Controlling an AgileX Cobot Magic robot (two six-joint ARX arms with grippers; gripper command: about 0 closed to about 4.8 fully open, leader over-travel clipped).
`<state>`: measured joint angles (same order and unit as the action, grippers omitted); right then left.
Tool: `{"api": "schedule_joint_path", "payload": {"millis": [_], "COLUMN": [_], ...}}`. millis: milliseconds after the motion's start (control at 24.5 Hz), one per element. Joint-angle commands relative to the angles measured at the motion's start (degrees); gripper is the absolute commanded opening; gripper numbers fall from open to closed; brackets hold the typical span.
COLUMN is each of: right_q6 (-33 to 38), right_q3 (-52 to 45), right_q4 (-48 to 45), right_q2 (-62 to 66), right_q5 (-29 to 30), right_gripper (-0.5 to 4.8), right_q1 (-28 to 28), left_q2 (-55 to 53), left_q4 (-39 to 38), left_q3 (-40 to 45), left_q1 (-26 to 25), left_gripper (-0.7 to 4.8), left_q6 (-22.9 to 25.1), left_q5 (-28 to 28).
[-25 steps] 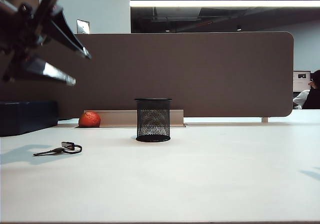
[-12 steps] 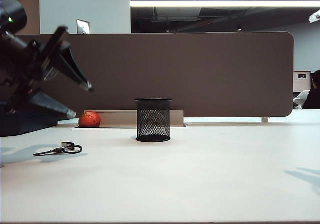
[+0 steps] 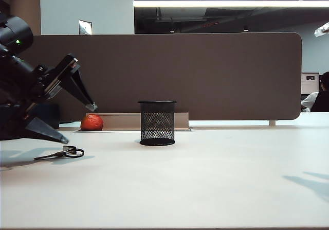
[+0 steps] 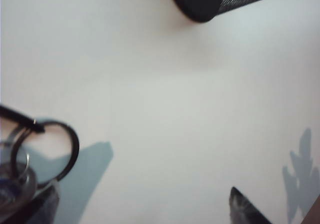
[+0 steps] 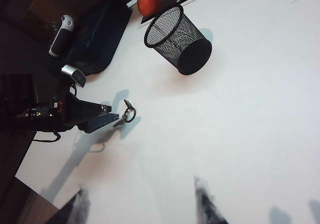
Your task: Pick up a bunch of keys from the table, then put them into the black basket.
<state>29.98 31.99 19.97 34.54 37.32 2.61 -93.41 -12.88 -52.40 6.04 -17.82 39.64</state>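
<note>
Exterior view: bunch of keys (image 3: 60,153) beneath left tool (image 3: 78,122)

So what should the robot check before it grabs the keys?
1. Left gripper open: ok, its fingers stand wide apart.
2. Left gripper over the bunch of keys: ok, it hovers just above them, not touching.
3. Keys lying free on the table: ok, nothing rests on them.
4. Black basket upright, mouth open: ok.
5. Basket empty: ok, the right wrist view shows nothing inside.
6. Right gripper out of the way: ok, open and high above the table.
</note>
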Motion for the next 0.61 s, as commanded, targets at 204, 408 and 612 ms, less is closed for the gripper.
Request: {"api": "schedule_joint_path", "payload": {"millis": [204, 408, 612], "right_q6": [0.1, 0.1, 0.1], "right_q3": [0.5, 0.5, 0.5], "right_q4": [-0.9, -0.9, -0.9], "right_q2": [0.2, 0.2, 0.2], "right_q5": [0.1, 0.1, 0.1], "right_gripper": [2.74, 2.74, 2.74], "right_q1": [0.1, 0.1, 0.1], "left_q2": [-1.5, -4.7, -4.8], "left_q4": [5.7, 5.7, 7.1], "left_q3": [-0.2, -0.2, -0.2], "left_q1": [0.0, 0.1, 0.1], "left_gripper": [4.36, 4.36, 4.36], "left_q6": [-3.6, -5.1, -5.1], "left_q5": [0.2, 0.7, 0.7]}}
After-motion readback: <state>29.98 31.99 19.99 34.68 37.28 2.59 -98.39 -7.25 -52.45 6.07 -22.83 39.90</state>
